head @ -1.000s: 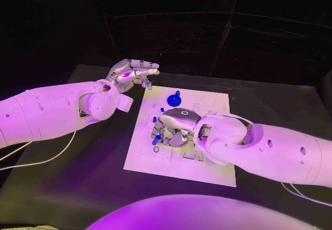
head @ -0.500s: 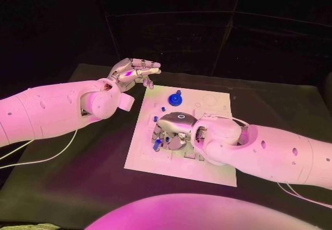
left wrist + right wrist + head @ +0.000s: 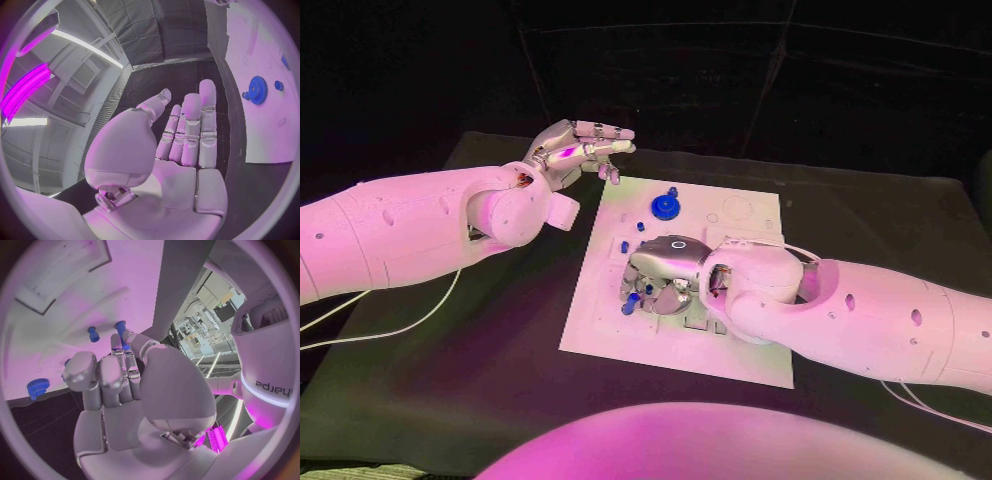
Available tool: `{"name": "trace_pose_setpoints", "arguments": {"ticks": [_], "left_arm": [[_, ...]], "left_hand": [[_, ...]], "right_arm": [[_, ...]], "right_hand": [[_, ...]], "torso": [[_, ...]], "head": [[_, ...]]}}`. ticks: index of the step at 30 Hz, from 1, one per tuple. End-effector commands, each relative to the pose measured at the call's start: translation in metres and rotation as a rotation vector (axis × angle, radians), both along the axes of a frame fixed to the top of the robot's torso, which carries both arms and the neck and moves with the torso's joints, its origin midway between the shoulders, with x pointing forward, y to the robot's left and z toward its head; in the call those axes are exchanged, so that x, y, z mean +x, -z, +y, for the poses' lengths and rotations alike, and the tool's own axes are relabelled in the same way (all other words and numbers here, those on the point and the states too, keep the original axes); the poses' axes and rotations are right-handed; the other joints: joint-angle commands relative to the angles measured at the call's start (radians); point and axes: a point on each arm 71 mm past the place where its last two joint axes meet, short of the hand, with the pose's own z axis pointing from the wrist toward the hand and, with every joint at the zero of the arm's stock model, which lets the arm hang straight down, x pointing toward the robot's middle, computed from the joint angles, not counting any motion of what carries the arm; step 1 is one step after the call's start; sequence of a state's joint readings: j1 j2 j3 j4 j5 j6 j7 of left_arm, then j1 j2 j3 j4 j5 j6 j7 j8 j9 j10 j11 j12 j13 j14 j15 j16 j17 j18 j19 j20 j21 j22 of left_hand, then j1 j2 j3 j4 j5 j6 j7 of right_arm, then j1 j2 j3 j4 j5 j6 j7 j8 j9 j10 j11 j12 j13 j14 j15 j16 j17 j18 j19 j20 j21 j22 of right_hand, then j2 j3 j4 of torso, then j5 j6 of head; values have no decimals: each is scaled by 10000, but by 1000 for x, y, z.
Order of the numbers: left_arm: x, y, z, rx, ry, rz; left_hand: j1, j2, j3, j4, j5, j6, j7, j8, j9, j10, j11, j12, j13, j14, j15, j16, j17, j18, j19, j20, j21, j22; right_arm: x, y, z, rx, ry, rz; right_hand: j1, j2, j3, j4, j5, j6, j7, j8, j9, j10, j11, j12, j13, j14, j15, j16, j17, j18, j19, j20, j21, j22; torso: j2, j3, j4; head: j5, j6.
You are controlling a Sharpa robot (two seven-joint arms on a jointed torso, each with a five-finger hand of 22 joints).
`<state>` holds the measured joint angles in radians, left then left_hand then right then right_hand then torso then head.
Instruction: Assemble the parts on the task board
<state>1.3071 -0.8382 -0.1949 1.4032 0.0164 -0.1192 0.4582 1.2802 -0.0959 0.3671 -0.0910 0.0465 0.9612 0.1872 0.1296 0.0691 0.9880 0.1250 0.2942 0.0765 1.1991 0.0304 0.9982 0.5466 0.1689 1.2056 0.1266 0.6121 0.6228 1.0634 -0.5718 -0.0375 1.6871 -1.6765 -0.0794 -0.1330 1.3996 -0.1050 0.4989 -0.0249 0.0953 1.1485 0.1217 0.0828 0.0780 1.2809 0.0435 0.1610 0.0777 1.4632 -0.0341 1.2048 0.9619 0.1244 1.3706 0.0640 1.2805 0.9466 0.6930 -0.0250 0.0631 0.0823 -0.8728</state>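
The white task board point(image 3: 747, 350) lies mid-table. My right hand point(image 3: 664, 277) hovers low over its middle and pinches a small blue peg point(image 3: 635, 300) between thumb and finger; the peg point(image 3: 120, 329) sticks out past the fingertips. A blue gear point(image 3: 665, 207) sits at the board's far end with a small blue part point(image 3: 672, 191) just beyond it. Two more small blue pegs point(image 3: 623, 247) stand left of my right hand. My left hand point(image 3: 577, 150) is raised off the board's far left corner, fingers straight and close together, holding nothing. The left wrist view shows the gear point(image 3: 257, 90) beside that hand point(image 3: 187, 135).
The black table point(image 3: 473, 360) surrounds the board. My right forearm point(image 3: 877, 320) lies across the board's right side. A white cable point(image 3: 387, 325) trails on the table under my left arm.
My right hand has shifted slightly nearer and lower over the board with the blue peg. The left hand has barely moved.
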Motion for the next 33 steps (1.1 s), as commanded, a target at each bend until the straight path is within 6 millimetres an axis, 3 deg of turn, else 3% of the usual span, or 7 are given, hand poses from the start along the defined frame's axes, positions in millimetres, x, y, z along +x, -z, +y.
{"name": "trace_pose_setpoints", "arguments": {"ticks": [1,9,17,24,29,33], "left_arm": [[0,-1,-1,-95,94,-12],[0,-1,-1,-94,95,-10],[0,-1,-1,-93,100,-1],[0,-1,-1,-87,93,3],[0,-1,-1,-87,109,16],[0,-1,-1,-87,117,25]], "left_hand": [[3,61,-85,-2,21,3,32,42,-12,-72,-29,34,-12,-69,23,13,-12,131,-41,26,-65,-13],[3,61,-85,-2,21,3,32,42,-12,-72,-29,34,-12,-69,23,13,-12,131,-41,26,-65,-13],[3,61,-85,-2,21,3,32,42,-12,-72,-29,34,-12,-69,23,13,-12,131,-41,26,-65,-13],[3,61,-85,-2,21,3,32,42,-12,-72,-29,34,-12,-69,23,13,-12,131,-41,26,-65,-13],[3,61,-85,-2,21,3,32,42,-12,-72,-29,34,-12,-69,23,13,-12,131,-41,26,-65,-13],[3,61,-85,-2,21,3,32,42,-12,-72,-29,34,-12,-69,23,13,-12,131,-41,26,-65,-13]], "right_arm": [[0,0,1,-283,-2,-348],[-2,1,7,-409,-103,-493],[-7,7,10,-616,-300,-395],[-6,6,10,-201,-272,-449],[-5,2,10,302,-175,-626],[-4,-2,7,890,10,-891]], "right_hand": [[-110,34,45,1,69,-18,70,69,13,-9,63,-60,-9,170,-7,-12,0,-167,-8,19,53,2],[-158,-2,32,-4,70,-21,73,58,11,-1,67,-82,-6,164,-1,-23,-25,-164,-19,27,48,-13],[-442,-195,-78,32,259,-216,152,-95,-43,-171,147,-298,-35,136,65,-48,-92,-153,-80,77,13,-87],[-978,-689,-525,190,531,-936,250,-230,-142,-932,355,-695,-117,134,236,58,28,-129,-173,228,-63,-242],[-1096,-781,-771,236,580,-1168,252,-210,-128,-1235,397,-704,-103,91,273,22,-46,-91,-258,277,-154,-424],[-1129,-776,-1299,275,634,-1664,291,-194,-123,-1959,470,-660,-95,-145,321,-331,-561,66,-676,358,-686,-1407]], "torso": [[5,-2,0],[1,-5,0],[-4,-8,-1],[-7,-2,-3],[-7,-5,3],[-8,1,-5]], "head": [[-7,2],[-13,2],[-22,2],[-26,2],[-37,2],[-43,13]]}}
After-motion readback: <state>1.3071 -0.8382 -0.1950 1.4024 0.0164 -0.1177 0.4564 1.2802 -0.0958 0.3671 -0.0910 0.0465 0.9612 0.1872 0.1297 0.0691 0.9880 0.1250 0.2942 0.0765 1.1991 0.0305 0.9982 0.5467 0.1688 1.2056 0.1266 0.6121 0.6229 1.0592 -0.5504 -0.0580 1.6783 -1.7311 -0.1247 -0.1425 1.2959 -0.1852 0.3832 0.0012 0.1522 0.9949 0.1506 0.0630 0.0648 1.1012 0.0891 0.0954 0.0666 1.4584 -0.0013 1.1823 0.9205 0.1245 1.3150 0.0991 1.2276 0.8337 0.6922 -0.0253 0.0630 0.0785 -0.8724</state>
